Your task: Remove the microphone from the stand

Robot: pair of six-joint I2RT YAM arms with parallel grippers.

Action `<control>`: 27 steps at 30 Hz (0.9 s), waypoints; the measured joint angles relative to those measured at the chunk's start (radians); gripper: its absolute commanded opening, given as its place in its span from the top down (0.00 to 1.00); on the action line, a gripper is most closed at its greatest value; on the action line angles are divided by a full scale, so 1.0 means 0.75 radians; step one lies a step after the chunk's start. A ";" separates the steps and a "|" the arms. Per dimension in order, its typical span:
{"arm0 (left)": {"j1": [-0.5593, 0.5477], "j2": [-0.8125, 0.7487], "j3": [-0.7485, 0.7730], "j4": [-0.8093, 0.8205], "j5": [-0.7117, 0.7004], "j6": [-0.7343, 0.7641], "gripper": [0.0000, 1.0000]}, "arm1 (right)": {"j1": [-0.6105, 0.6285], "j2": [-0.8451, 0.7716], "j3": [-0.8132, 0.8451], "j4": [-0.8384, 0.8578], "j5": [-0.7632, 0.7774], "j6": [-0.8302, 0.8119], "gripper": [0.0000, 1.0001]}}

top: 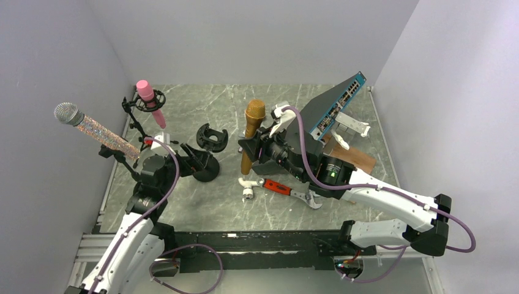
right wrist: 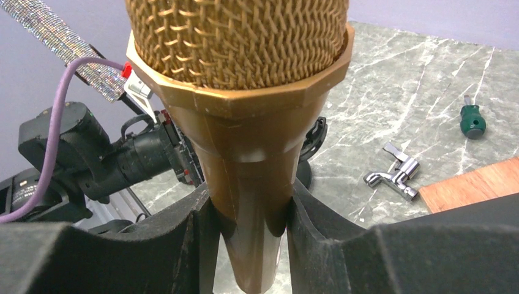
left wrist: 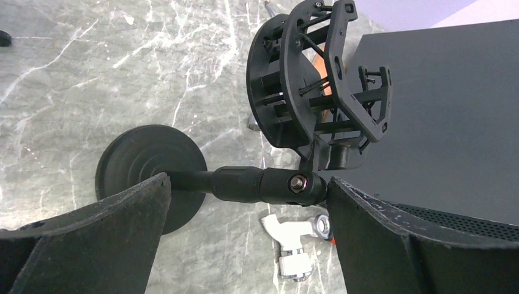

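Note:
A gold microphone (top: 253, 131) stands upright, clear of its stand, and fills the right wrist view (right wrist: 245, 92). My right gripper (top: 248, 148) is shut on its tapered handle (right wrist: 248, 208). The black stand (top: 205, 171) has a round base, and its empty shock-mount ring (top: 212, 136) shows large in the left wrist view (left wrist: 312, 79). My left gripper (top: 183, 158) is open, and the stand's pole (left wrist: 245, 184) lies between its wide jaws (left wrist: 248, 205). The right finger sits close to the pole's joint; I cannot tell whether they touch.
A pink microphone (top: 149, 98) and a glittery silver one (top: 98, 130) sit on stands at the left. A tilted network switch (top: 333, 107) and a wooden board (top: 355, 158) are on the right. A white tap (top: 247, 187) and a red-handled wrench (top: 287, 190) lie in front. A chrome tap (right wrist: 395, 174) and a green screwdriver (right wrist: 472, 122) lie farther back.

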 measured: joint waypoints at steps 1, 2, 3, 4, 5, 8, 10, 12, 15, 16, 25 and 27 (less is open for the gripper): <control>0.000 0.015 0.026 -0.031 0.001 0.012 0.01 | 0.001 0.000 -0.002 0.000 0.000 0.000 1.00; 0.000 0.033 0.051 -0.058 0.004 0.022 0.01 | 0.000 0.001 -0.002 -0.001 0.001 0.000 1.00; 0.000 0.046 0.072 -0.080 0.007 0.032 0.01 | 0.000 0.001 -0.002 0.000 0.000 0.000 1.00; 0.000 0.060 0.092 -0.101 0.013 0.035 0.01 | 0.000 0.002 -0.002 0.001 0.000 0.000 1.00; 0.000 0.068 0.103 -0.111 0.019 0.038 0.01 | 0.001 0.004 -0.002 0.000 0.000 0.000 1.00; 0.000 0.074 0.125 -0.151 0.040 0.043 0.01 | 0.000 0.011 -0.002 -0.001 -0.001 0.000 1.00; 0.000 0.072 0.144 -0.188 0.044 0.058 0.01 | 0.001 0.015 -0.002 -0.001 -0.001 0.000 1.00; 0.000 0.072 0.179 -0.240 0.044 0.085 0.01 | 0.000 0.016 -0.002 -0.001 -0.001 0.000 1.00; 0.000 0.074 0.260 -0.316 0.043 0.133 0.00 | 0.001 0.016 -0.002 0.000 -0.001 -0.001 1.00; 0.000 0.075 0.291 -0.334 0.043 0.146 0.01 | 0.001 0.016 -0.002 0.000 -0.001 -0.001 1.00; 0.008 0.126 0.390 -0.377 0.083 0.154 0.10 | 0.000 0.017 -0.002 -0.001 -0.001 -0.001 1.00; 0.008 0.122 0.357 -0.366 0.089 0.183 0.07 | 0.000 0.017 -0.002 -0.001 -0.001 -0.001 1.00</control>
